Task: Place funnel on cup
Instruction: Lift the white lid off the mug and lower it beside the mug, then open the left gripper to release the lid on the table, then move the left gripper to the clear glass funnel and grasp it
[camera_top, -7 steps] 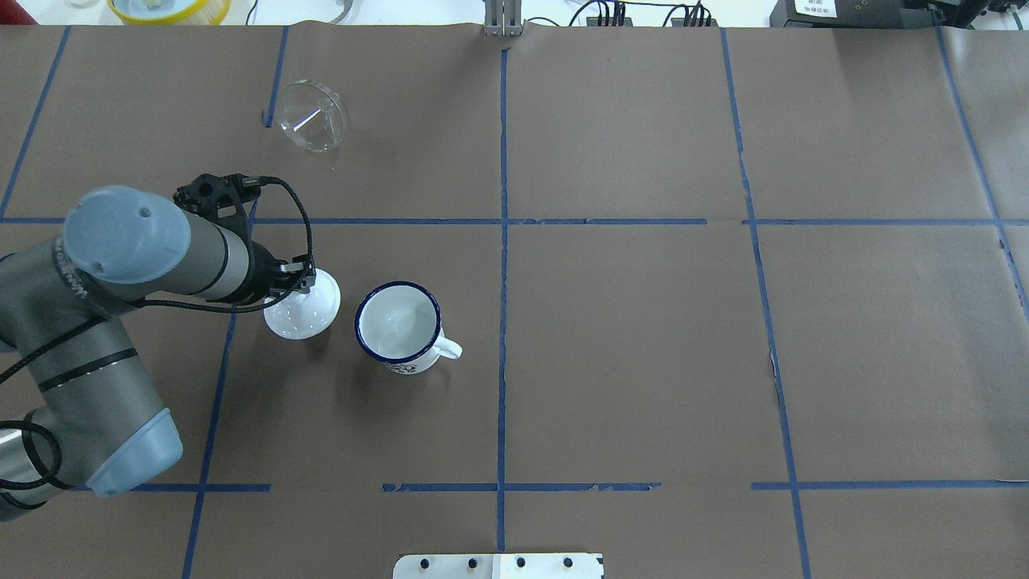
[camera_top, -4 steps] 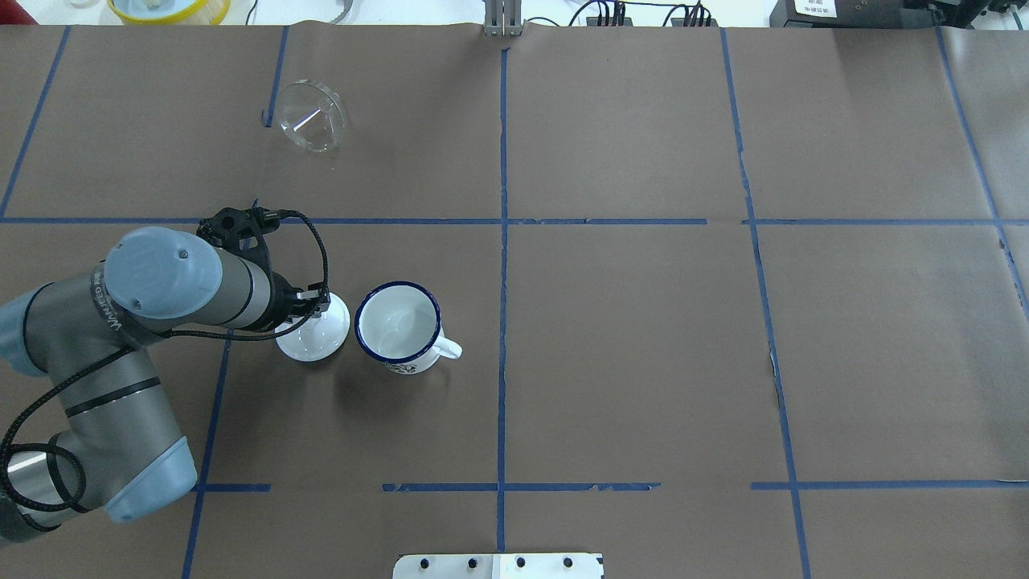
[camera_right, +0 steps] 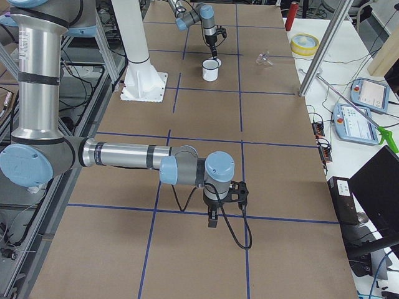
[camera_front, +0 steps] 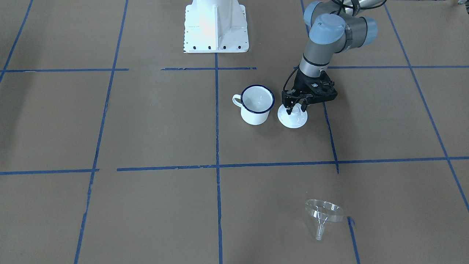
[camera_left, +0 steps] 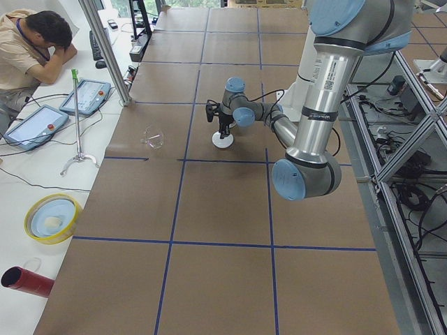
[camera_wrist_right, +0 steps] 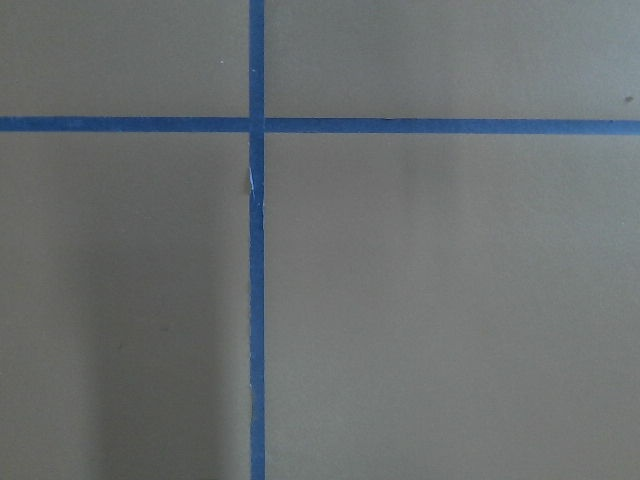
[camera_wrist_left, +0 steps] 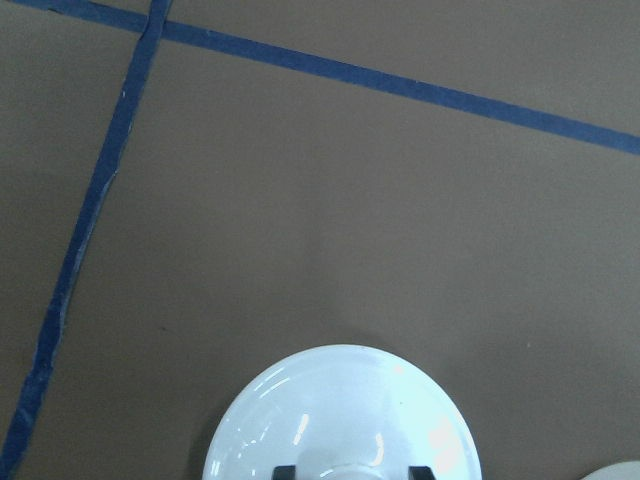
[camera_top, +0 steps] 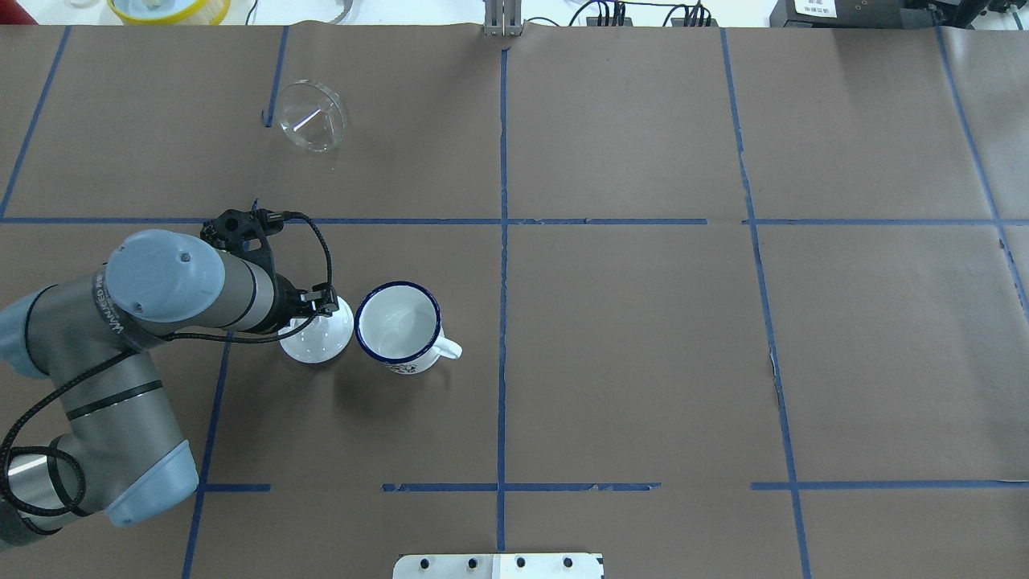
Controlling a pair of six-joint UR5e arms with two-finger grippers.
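None of the job was done yet: the left gripper [camera_front: 296,108] pinched the knob of the white lid [camera_front: 293,121], with the cup [camera_front: 254,116] just beside its fingers and the funnel [camera_front: 324,214] tipped over, untouched, well away from them, and I could not tell if the right gripper [camera_right: 213,217] was shut.

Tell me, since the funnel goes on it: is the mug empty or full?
Empty: the white enamel mug shows its bare white inner bottom in the overhead and front-facing views.

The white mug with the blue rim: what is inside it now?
Nothing: the cup shows a bare white floor in the overhead view, and nothing covers its mouth. The funnel lies far off; the lid is beside the cup, its knob between the fingers of the left gripper.
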